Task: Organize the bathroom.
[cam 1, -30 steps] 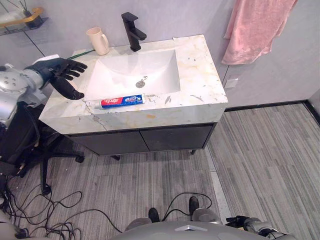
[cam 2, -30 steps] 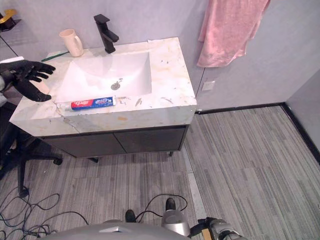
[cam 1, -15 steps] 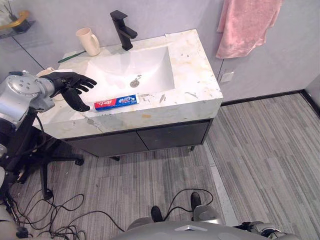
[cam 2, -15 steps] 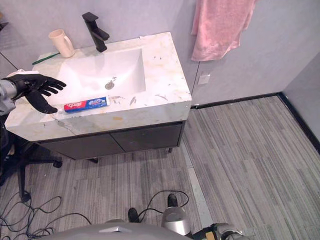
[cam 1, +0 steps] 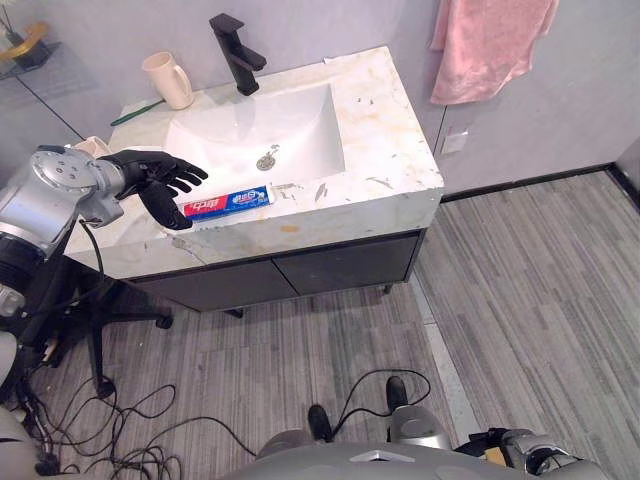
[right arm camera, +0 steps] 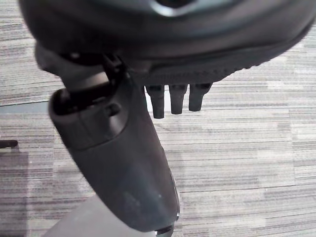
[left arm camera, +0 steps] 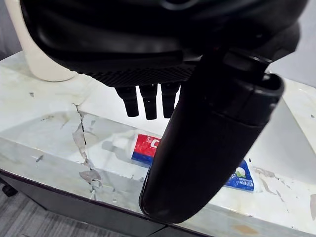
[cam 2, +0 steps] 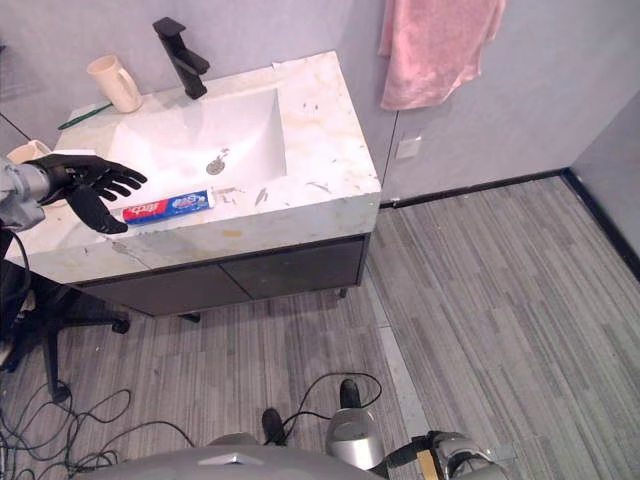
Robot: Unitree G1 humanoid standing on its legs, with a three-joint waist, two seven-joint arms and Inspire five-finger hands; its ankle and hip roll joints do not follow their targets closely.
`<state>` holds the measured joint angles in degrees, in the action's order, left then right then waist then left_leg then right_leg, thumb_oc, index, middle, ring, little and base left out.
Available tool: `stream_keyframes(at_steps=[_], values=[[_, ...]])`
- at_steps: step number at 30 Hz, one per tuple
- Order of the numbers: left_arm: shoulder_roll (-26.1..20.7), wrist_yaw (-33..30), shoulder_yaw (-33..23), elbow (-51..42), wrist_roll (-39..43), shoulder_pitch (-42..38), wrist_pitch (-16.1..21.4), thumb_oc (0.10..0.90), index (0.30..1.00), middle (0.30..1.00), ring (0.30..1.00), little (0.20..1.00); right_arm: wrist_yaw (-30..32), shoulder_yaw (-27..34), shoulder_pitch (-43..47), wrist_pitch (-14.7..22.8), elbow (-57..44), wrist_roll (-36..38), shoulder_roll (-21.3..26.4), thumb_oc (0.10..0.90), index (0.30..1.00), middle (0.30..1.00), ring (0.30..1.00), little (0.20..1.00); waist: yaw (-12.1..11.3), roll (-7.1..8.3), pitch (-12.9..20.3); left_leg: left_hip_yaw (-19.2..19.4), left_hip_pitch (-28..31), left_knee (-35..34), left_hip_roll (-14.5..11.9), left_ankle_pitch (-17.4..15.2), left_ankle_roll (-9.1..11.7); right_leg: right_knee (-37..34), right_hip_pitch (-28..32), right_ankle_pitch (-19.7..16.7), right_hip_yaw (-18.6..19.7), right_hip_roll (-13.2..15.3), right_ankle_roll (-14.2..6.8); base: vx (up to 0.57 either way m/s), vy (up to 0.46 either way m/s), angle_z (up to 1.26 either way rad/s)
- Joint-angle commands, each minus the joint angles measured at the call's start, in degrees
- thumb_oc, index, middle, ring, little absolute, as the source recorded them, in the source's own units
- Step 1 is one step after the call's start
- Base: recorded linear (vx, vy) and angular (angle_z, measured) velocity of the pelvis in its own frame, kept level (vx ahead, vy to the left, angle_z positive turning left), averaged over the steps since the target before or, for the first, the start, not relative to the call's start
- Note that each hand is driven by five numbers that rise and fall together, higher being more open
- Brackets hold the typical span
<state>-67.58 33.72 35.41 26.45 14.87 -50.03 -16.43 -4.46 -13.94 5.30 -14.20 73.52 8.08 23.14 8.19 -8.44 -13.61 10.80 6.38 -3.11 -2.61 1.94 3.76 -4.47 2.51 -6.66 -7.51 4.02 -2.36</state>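
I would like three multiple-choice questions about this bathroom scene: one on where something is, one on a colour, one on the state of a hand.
1. Where does the toothpaste tube lie?
A. inside the basin
B. on the counter's front edge, before the basin
C. on the floor

2. What colour is the towel on the wall?
A. pink
B. green
C. white

3. How is the left hand?
A. open, beside the tube
B. shut on the tube
C. shut on the cup

Answers: 1 B, the tube rests between basin and counter edge; 2 A, the hanging cloth is pink; 3 A, its fingers are spread and hold nothing.
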Motion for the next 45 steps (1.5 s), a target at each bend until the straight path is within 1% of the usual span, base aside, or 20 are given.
stream_keyframes(at_steps=[1, 2, 3, 5, 7, 8, 13, 16, 20, 26, 27, 28, 36, 45], values=[[-3.0, -3.8, -6.4, 0.8, -4.1, -5.7, 1.2, 0.8, 0.9, 0.9, 0.9, 0.9, 2.9, 0.1, -0.7, 4.3, 0.5, -1.2, 4.5, 0.8, 0.9, 0.9, 0.9, 0.9, 0.1, 0.11, 1.9, 1.9, -4.3, 12.9, -5.0, -1.4, 0.0, 4.5, -4.2, 5.0, 4.3, 3.3, -4.4, -0.01, 0.033, 0.0], [-3.2, -4.4, -6.9, 0.4, -4.3, -5.2, 1.1, 0.8, 0.9, 0.9, 0.9, 0.9, 3.2, 0.1, -0.7, 5.0, -0.3, -1.6, 4.9, 0.8, 0.9, 0.9, 0.9, 0.9, 0.1, -0.11, 1.5, 1.8, -4.6, 13.2, -4.9, -1.4, 0.0, 4.8, -4.5, 5.1, 4.4, 3.5, -4.4, -0.01, 0.057, 0.02], [-3.7, -5.6, -8.3, -0.7, -4.3, -3.8, 0.8, 0.8, 0.9, 0.9, 0.9, 0.9, 3.9, 0.3, -0.7, 5.6, -1.8, -1.8, 5.7, 0.8, 0.9, 0.9, 0.9, 0.9, 0.2, -0.68, 0.9, 1.7, -5.0, 13.3, -4.9, -1.4, 0.1, 5.2, -5.1, 5.3, 4.4, 3.6, -4.2, -0.02, 0.057, 0.0], [-4.0, -6.0, -8.7, -1.0, -4.0, -3.5, 0.7, 0.8, 0.9, 0.9, 0.9, 0.9, 3.9, 0.4, -0.7, 5.9, -2.2, -1.9, 6.0, 0.8, 0.9, 0.9, 0.9, 0.9, 0.3, -0.87, 0.7, 1.7, -5.1, 13.2, -4.8, -1.4, 0.1, 5.3, -5.4, 5.4, 4.5, 3.7, -4.2, -0.02, 0.038, -0.03], [-5.0, -7.1, -10.5, -1.6, -2.9, -2.3, 0.5, 0.8, 0.9, 0.9, 0.9, 0.9, 4.3, 0.6, -1.0, 7.1, -3.7, -2.8, 6.8, 0.8, 0.9, 0.9, 0.9, 0.9, 0.6, -1.55, 0.0, 1.9, -5.5, 12.6, -4.6, -1.3, 0.1, 5.5, -6.2, 5.4, 4.5, 3.9, -4.2, -0.04, 0.064, -0.05], [-5.4, -7.7, -11.3, -1.5, -2.5, -1.8, 0.8, 0.8, 0.9, 0.9, 0.9, 0.9, 4.7, 0.7, -1.2, 7.8, -4.5, -3.1, 7.0, 0.8, 0.9, 0.9, 0.9, 0.9, 0.7, -2.02, -0.6, 1.9, -5.9, 12.4, -4.4, -1.1, 0.1, 5.6, -6.8, 5.4, 4.6, 4.0, -4.2, -0.04, 0.072, -0.01], [-6.2, -8.8, -13.3, -1.8, -1.8, -0.6, 1.7, 0.8, 0.9, 0.9, 0.9, 0.9, 5.3, 0.7, -1.6, 9.2, -6.1, -3.0, 8.2, 0.8, 0.9, 0.9, 0.9, 0.9, 1.2, -2.94, -2.4, 2.0, -7.5, 12.6, -4.3, -0.7, 0.3, 6.5, -8.7, 5.6, 4.7, 4.5, -4.1, -0.05, 0.039, 0.02], [-6.5, -9.9, -13.5, -2.3, -0.8, -0.4, 1.8, 0.8, 0.9, 0.9, 0.9, 0.9, 5.3, 1.0, -1.1, 9.1, -6.9, -2.7, 9.1, 0.8, 0.9, 0.9, 0.9, 0.9, 1.3, -3.41, -3.4, 1.9, -8.1, 12.6, -4.2, -0.3, 0.4, 6.7, -9.7, 5.6, 4.7, 4.6, -4.0, -0.05, 0.034, 0.0], [-6.7, -9.8, -13.9, -3.3, 0.1, 0.1, 1.4, 0.8, 0.9, 0.9, 0.9, 0.9, 5.8, 1.4, -0.8, 8.8, -8.2, -2.2, 10.0, 0.8, 0.9, 0.9, 0.9, 0.9, 1.5, -3.95, -4.5, 1.6, -8.9, 12.7, -3.9, 0.3, 0.6, 6.8, -10.5, 5.5, 4.9, 4.7, -3.8, -0.04, 0.04, 0.02], [-7.2, -9.2, -14.3, -4.4, 1.1, 0.5, 0.8, 0.8, 0.9, 0.9, 0.9, 0.9, 6.2, 1.4, -0.6, 7.6, -9.1, -1.8, 10.2, 0.8, 0.9, 0.9, 0.9, 0.9, 1.4, -3.86, -4.9, 1.7, -9.4, 13.2, -3.9, 0.4, 0.6, 7.0, -10.9, 5.4, 4.9, 4.9, -3.8, -0.01, 0.004, 0.0], [-7.2, -9.3, -14.3, -4.1, 1.3, 0.5, 0.9, 0.557, 0.535, 0.535, 0.535, 0.535, 6.3, 1.3, -0.5, 7.5, -9.0, -1.5, 10.1, 0.8, 0.9, 0.9, 0.9, 0.9, 1.4, -3.79, -5.1, 1.6, -9.4, 13.3, -3.9, 0.4, 0.6, 7.0, -10.9, 5.5, 4.9, 4.8, -3.8, 0.0, 0.0, 0.0], [-7.2, -9.4, -14.3, -4.0, 1.4, 0.4, 1.0, 0.402, 0.302, 0.302, 0.302, 0.302, 6.4, 1.2, -0.4, 7.5, -9.0, -1.5, 10.0, 0.8, 0.9, 0.9, 0.9, 0.9, 1.4, -3.73, -5.1, 1.7, -9.4, 13.4, -3.9, 0.3, 0.6, 7.0, -10.8, 5.5, 4.9, 4.8, -3.7, 0.0, 0.0, 0.0], [-6.3, -9.0, -14.6, -3.4, 1.1, 1.2, 1.6, 0.4, 0.3, 0.3, 0.3, 0.3, 6.2, 1.0, -0.5, 7.8, -8.7, -1.5, 9.4, 0.8, 0.9, 0.9, 0.9, 0.9, 1.3, -3.39, -4.8, 2.0, -9.2, 13.8, -4.3, 0.6, 0.7, 6.8, -10.0, 5.8, 4.8, 4.6, -3.6, 0.0, 0.0, 0.0], [-5.3, -9.9, -16.0, -4.1, 1.3, 2.7, 0.7, 0.4, 0.3, 0.3, 0.3, 0.3, 6.6, 0.8, -0.7, 7.5, -8.8, -1.5, 8.7, 0.8, 0.9, 0.9, 0.9, 0.9, 1.3, -3.22, -4.6, 2.3, -9.0, 14.0, -4.4, 0.5, 0.8, 6.6, -9.5, 6.0, 4.9, 4.5, -3.5, 0.0, -0.001, 0.01]])
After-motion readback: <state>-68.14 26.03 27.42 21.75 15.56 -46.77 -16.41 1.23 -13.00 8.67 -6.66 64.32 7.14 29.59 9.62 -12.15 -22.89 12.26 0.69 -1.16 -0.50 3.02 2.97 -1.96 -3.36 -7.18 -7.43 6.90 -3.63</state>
